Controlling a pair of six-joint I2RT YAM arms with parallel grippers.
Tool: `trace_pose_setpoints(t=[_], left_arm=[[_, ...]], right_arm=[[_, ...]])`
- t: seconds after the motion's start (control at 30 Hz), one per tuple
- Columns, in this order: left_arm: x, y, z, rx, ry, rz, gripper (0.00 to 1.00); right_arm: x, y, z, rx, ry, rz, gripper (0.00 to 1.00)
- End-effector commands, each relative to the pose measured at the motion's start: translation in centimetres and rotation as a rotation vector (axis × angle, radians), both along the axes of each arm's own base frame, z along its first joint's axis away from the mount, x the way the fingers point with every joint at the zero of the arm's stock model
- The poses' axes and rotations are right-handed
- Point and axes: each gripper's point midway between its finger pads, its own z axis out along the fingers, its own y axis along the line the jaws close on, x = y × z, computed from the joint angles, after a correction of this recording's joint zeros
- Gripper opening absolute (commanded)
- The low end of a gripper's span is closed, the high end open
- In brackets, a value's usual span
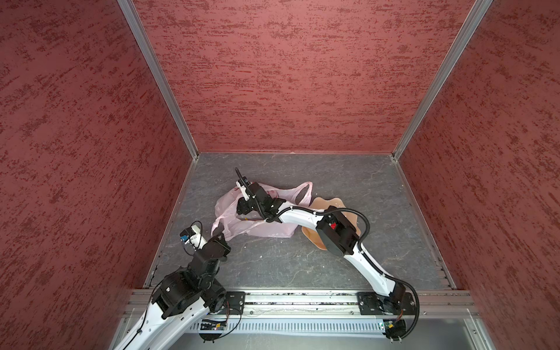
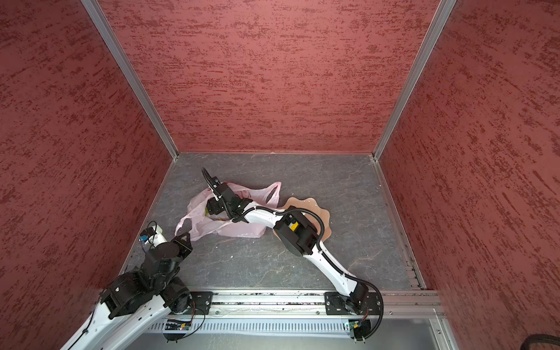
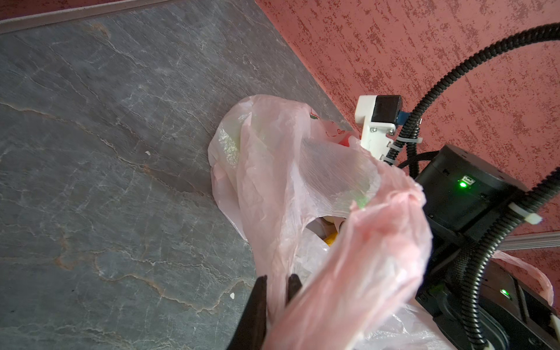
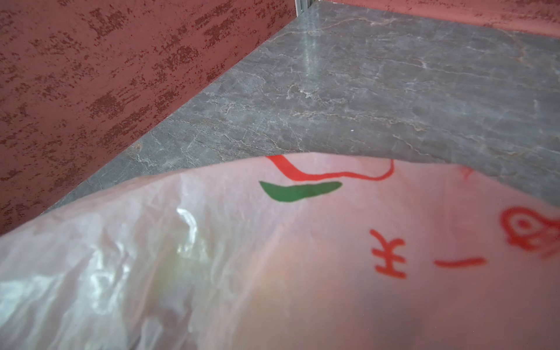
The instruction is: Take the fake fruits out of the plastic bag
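Note:
The pale-pink plastic bag [image 1: 266, 230] [image 2: 242, 231] lies crumpled left of the table's middle, its mouth held open. My left gripper [image 3: 277, 283] is shut on the bag's near edge [image 3: 348, 272] and holds it up; in a top view the gripper sits at the bag's front left corner [image 1: 218, 237]. My right gripper [image 1: 241, 209] [image 2: 210, 209] reaches into the mouth from the right, jaws spread wide and fingertips hidden by film [image 4: 303, 257]. Of the fake fruits, a yellow piece [image 3: 330, 238] shows inside. A greenish blur [image 4: 178, 263] shows through the film.
A peach wavy-edged dish [image 1: 333, 202] [image 2: 306, 202] lies right of the bag, partly under the right arm's elbow [image 1: 336, 233]. Red walls enclose the grey stone-pattern table [image 1: 303, 260] on three sides. A metal rail [image 1: 303, 298] runs along the front.

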Motion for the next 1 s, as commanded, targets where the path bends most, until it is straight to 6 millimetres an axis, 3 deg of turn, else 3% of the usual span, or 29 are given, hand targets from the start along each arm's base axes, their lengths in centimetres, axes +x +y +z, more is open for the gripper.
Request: trace_pose_setpoints(t=[0.0, 0.53, 0.97], left_arm=[[-0.1, 0.0, -0.1, -0.002, -0.001, -0.004, 0.17], [0.2, -0.2, -0.2, -0.005, -0.011, -0.005, 0.17], [1.5, -0.3, 1.9, 0.060, -0.064, 0.002, 0.18]], right_arm=[[0.7, 0.2, 0.1, -0.005, -0.012, 0.000, 0.84], [0.6, 0.2, -2.1, -0.039, 0.023, 0.005, 0.79], [0.3, 0.0, -3.3, -0.062, 0.046, 0.018, 0.74]])
